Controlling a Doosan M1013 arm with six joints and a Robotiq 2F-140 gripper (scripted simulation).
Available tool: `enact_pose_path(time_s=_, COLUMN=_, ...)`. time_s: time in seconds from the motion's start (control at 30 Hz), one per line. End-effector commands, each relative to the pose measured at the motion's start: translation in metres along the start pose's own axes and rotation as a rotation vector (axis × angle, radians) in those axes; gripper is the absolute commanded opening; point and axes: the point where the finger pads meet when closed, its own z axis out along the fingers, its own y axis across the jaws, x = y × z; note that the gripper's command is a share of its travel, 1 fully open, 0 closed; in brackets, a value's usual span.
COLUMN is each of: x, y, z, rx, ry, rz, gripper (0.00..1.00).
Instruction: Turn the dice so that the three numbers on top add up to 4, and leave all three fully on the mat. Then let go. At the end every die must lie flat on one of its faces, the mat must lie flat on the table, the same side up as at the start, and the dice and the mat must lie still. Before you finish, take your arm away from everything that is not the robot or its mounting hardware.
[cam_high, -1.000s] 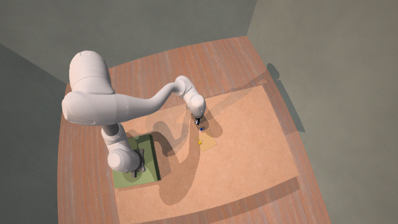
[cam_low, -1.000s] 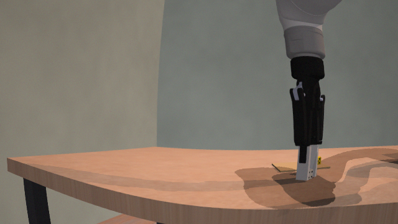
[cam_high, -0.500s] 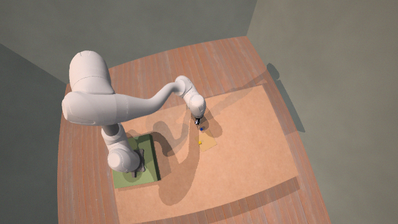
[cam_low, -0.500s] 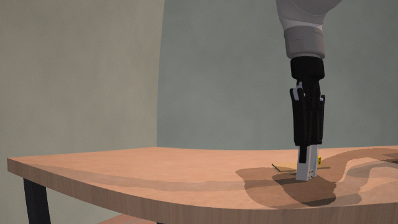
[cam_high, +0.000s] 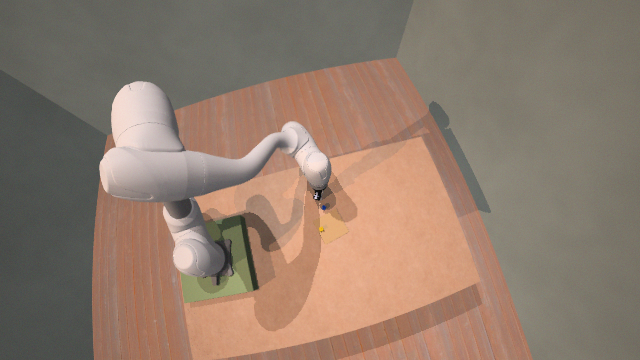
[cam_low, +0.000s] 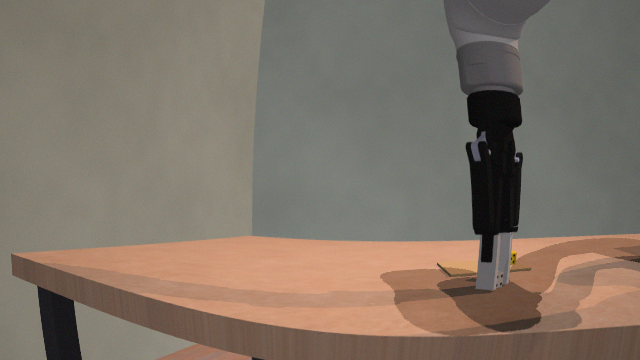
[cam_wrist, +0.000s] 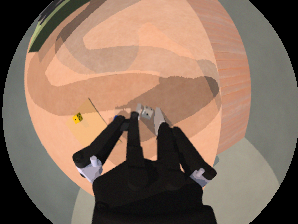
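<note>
My gripper (cam_low: 492, 285) points straight down with its fingertips at the table top, just off the near edge of the small tan mat (cam_high: 332, 226). The fingers stand narrow but not closed, either side of a white die (cam_wrist: 145, 112), which shows low between the tips in the side view (cam_low: 496, 281). I cannot see a firm grip on it. A yellow die (cam_high: 321, 229) lies on the mat and also shows in the wrist view (cam_wrist: 77, 117). A blue die (cam_high: 324, 207) sits by the middle of the mat's edge nearest the gripper. I cannot tell whether it is fully on the mat.
The arm's base stands on a green plate (cam_high: 220, 260) at the table's left. The arm reaches over the table to the mat. The table's edge (cam_low: 300, 320) is well away from the dice.
</note>
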Motion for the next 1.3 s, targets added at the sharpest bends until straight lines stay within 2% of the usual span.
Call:
enact_pose_path(time_s=0.0, x=0.0000, y=0.0000, z=-0.0001, rx=0.000, ry=0.000, rz=0.000, gripper=0.21)
enact_pose_path(time_s=0.03, x=0.0000, y=0.0000, z=-0.0001, rx=0.000, ry=0.000, rz=0.000, gripper=0.09)
enact_pose_path(time_s=1.27, x=0.0000, y=0.0001, z=-0.0034, rx=0.000, ry=0.000, rz=0.000, gripper=0.09)
